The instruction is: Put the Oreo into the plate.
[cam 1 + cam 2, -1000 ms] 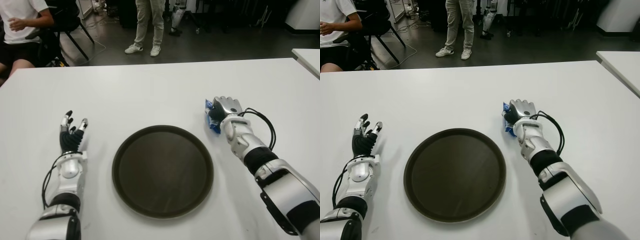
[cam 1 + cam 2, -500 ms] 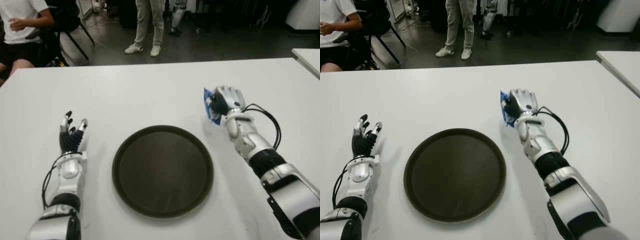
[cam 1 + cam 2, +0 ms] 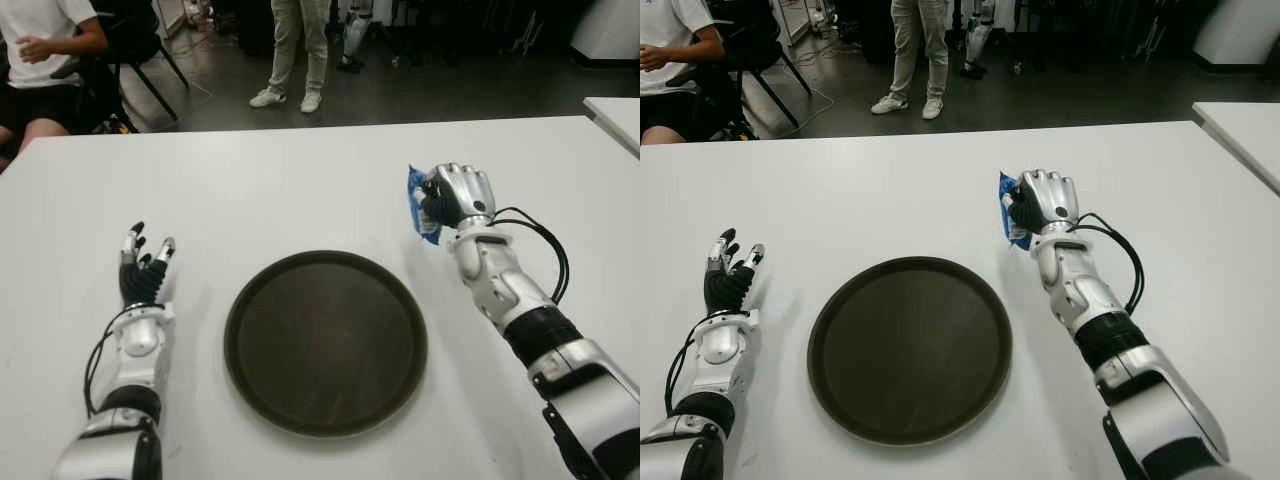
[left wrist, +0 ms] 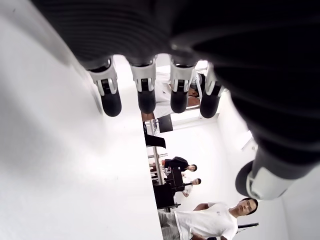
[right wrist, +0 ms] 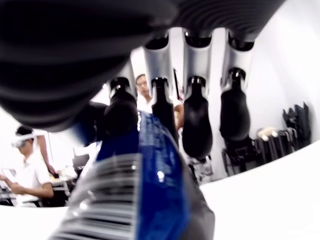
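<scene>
The blue Oreo pack was gripped by the curled fingers of the right hand, raised beyond the plate's right rim. The left hand was seen left of the plate, fingers spread, nothing held.

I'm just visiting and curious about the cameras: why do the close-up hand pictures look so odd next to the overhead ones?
Right wrist view: the Oreo pack sits close to the lens and blurs. Left wrist view: the open left hand looms dark against a bright room that looks bent. Eye views: even light, a soft sheen on the plate, the right hand sharp.
</scene>
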Controlling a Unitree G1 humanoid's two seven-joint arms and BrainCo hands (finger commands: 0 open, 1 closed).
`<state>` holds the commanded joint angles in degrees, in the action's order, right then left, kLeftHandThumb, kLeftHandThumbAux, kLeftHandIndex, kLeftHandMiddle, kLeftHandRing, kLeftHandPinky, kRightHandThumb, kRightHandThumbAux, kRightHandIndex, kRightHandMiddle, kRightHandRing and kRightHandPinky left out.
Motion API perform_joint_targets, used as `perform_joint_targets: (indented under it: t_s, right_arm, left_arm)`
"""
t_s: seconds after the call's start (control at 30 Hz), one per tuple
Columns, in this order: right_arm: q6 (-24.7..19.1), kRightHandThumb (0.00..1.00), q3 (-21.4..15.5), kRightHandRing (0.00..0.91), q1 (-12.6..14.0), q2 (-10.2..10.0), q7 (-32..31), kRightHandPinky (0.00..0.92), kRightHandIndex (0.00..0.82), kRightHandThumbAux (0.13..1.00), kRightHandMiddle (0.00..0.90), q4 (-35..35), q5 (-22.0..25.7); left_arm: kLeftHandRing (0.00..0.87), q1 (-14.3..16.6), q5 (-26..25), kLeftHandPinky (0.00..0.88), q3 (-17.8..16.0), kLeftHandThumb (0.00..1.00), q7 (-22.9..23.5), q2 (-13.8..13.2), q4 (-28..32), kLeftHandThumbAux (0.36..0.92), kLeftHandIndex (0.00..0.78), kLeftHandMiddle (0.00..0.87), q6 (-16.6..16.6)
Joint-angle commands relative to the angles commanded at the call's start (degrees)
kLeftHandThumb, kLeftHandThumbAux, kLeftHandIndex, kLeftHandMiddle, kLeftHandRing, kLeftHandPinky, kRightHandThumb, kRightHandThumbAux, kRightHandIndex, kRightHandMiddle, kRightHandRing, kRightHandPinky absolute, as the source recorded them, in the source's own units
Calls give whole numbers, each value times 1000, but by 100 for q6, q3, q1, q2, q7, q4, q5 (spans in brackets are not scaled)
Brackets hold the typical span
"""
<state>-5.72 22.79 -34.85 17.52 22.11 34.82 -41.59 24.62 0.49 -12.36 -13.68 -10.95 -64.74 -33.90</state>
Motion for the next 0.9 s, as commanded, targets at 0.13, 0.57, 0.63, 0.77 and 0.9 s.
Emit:
perform_joint_targets:
  t_s: [0.13,0.57,0.63,0.77,0.9]
  right_arm:
    - [-34,710,-17,746,13,-19,-21,772,421,724,690,-43,-4]
    - [97,711,-58,764,51,-56,-81,772,420,723,705,-75,91]
    - [272,711,-98,752,135,-45,-189,759,421,723,688,-228,205]
    - [602,810,-187,523,303,-22,-448,490,440,694,497,-513,440]
    - [1077,754,-301,320,450,-9,-885,339,427,708,343,-743,857]
  left_arm:
    - [0,3,9,0,7,301,14,-9,-12,597,8,12,-11]
    - [0,-13,-10,0,-3,315,110,-8,3,600,10,12,-46]
    - [0,-14,-7,0,-3,318,101,-4,6,598,12,12,-46]
    - [0,-12,-4,0,-6,319,77,5,8,585,15,16,-42]
    - [0,-12,-1,0,-11,308,26,18,9,581,11,9,-23]
